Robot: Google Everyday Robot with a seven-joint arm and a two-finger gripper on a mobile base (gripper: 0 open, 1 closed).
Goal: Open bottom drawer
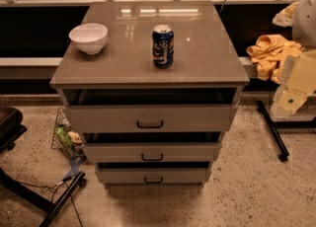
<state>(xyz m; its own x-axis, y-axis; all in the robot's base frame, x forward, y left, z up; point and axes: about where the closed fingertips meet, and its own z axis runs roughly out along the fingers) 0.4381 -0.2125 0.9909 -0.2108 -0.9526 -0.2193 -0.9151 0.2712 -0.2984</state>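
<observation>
The grey-beige cabinet [148,68] stands in the middle with three drawers. The bottom drawer [123,175] is the lowest and shallowest front, with a small black bar handle [153,180]. A dark gap shows above its front, so it stands a little way out. The middle drawer [118,152] and the top drawer [108,118] show like gaps. My gripper [285,102] is at the end of the cream arm at the right edge, well right of the cabinet and higher than the cabinet top. It touches nothing.
A white bowl [89,37] and a blue can [163,46] stand on the cabinet top. A yellow cloth [271,53] lies at the right. A black stand leg [274,131] crosses the floor at the right. At the left are a wire basket [66,137] and black legs [61,199].
</observation>
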